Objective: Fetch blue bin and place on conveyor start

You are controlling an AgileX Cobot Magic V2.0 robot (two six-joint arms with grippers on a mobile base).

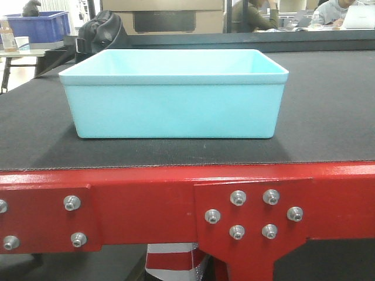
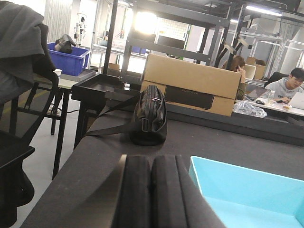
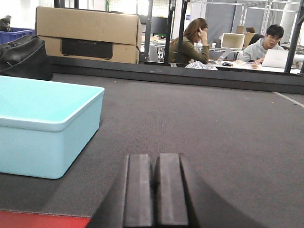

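**A:** Start nearest the lens. What sits at the bottom of the front view?

**B:** The red frame (image 1: 146, 202) with its silver bolts (image 1: 253, 214), clustered right of centre. Just above it runs the black belt of the conveyor start (image 1: 328, 117).

**A:** And the blue bin?

**B:** The blue bin (image 1: 174, 96) stands upright and flat on that belt, centre frame, its long side square to the front edge and set back a little from the red frame. I judge the placing done: nothing holds it.

**A:** The arms, then?

**B:** In the left wrist view the left gripper (image 2: 151, 194) fills the bottom centre, its two black fingers pressed together with nothing between them. The bin's corner shows at lower right, just beside it but apart. The right gripper (image 3: 154, 194) is likewise clenched empty at bottom centre of its view, with the bin at the left, apart from it.

**A:** Why flanking it like that?

**B:** My guess: each arm took one end, so they sit at either side, low over the belt.

**A:** Farther back?

**B:** A black bag (image 2: 149, 116) rests on the belt beyond the bin, then a cardboard box (image 2: 192, 88). Upper left, a dark blue bin (image 2: 69, 59) on a side table; upper right, people at desks (image 3: 192, 42).
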